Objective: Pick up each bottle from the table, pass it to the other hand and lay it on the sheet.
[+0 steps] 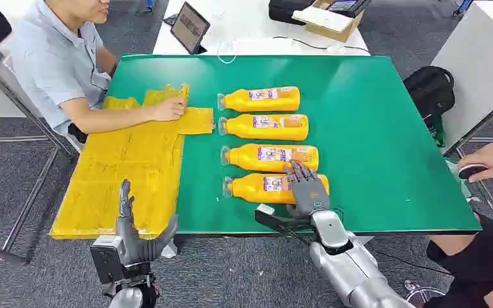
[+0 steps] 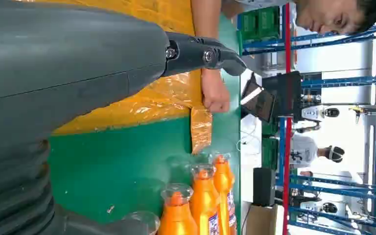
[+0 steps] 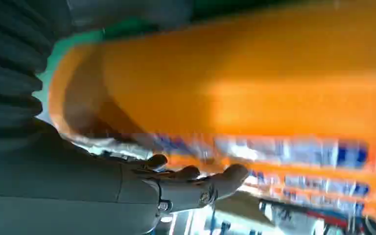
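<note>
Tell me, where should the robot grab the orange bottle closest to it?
Probably around the wide middle of the nearest bottle, coming down from above. It lies flat on the green table, cap pointing toward the yellow sheet, so its round body faces up. The right hand is already over its base end, fingers spread.

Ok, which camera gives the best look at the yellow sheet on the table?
The head view: the whole yellow sheet lies along the table's left side, a person's hand resting on it. The left wrist view shows part of it beyond the left hand. The right wrist view shows a blurred bottle instead.
</note>
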